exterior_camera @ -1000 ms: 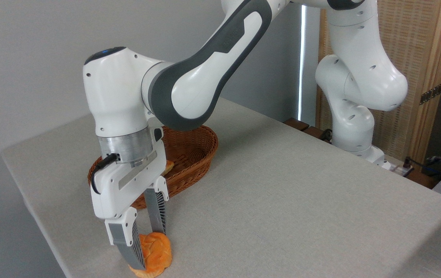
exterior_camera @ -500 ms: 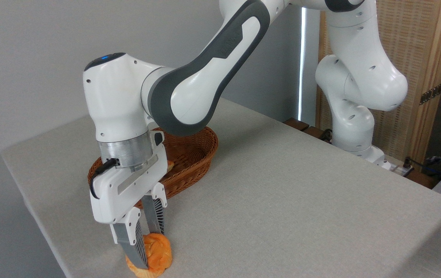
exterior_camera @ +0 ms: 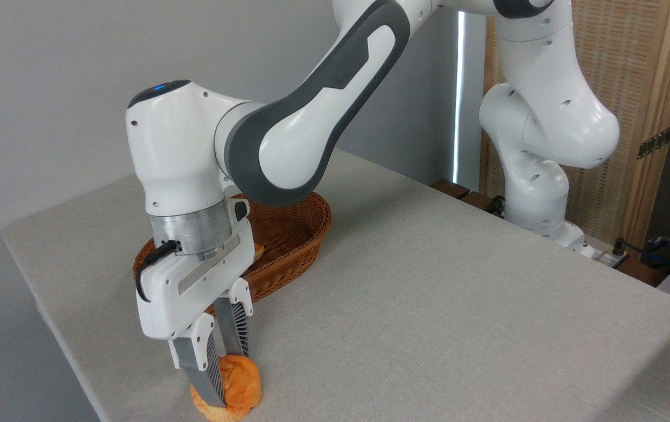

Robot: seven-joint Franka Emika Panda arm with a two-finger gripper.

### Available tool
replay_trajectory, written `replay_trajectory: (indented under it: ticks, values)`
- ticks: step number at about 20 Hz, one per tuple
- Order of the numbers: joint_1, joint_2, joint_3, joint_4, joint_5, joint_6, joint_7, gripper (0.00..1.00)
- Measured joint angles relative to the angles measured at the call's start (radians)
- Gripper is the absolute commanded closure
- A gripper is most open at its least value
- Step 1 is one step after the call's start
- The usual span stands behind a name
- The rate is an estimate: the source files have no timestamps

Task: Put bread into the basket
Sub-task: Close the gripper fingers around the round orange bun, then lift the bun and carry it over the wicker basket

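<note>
The gripper (exterior_camera: 228, 375) points down at the near edge of the table (exterior_camera: 428, 305), its two ribbed grey fingers (exterior_camera: 208, 375) pressed against either side of the bread (exterior_camera: 240, 390), squeezing it. The bread is a small croissant with a glossy orange-gold crust, and its underside rests on the table's cloth-like pale grey surface directly below the gripper. Just behind the gripper and partly hidden by the white gripper body sits the basket (exterior_camera: 296, 231), an oval of brown woven wicker with low sides. A pale piece of something (exterior_camera: 257, 252) shows inside it beside the wrist; what it is cannot be told. Between gripper and basket nothing else stands. Far behind and to the right, past the arm's base, rises a wood-framed woven screen (exterior_camera: 633, 76).
</note>
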Motion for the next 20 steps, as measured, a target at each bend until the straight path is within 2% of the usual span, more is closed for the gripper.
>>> replay_trajectory:
  ticks: [8, 11, 14, 17, 20]
  values:
    - [0.015, -0.036, 0.001, 0.009, -0.054, -0.037, 0.0, 0.71]
    - [0.014, -0.079, 0.0, 0.014, -0.117, -0.121, 0.0, 0.71]
    - [0.014, -0.163, 0.0, 0.021, -0.184, -0.234, -0.009, 0.71]
    - [0.014, -0.26, 0.001, 0.021, -0.248, -0.346, -0.08, 0.71]
    - [-0.004, -0.33, -0.011, 0.019, -0.273, -0.465, -0.177, 0.7]
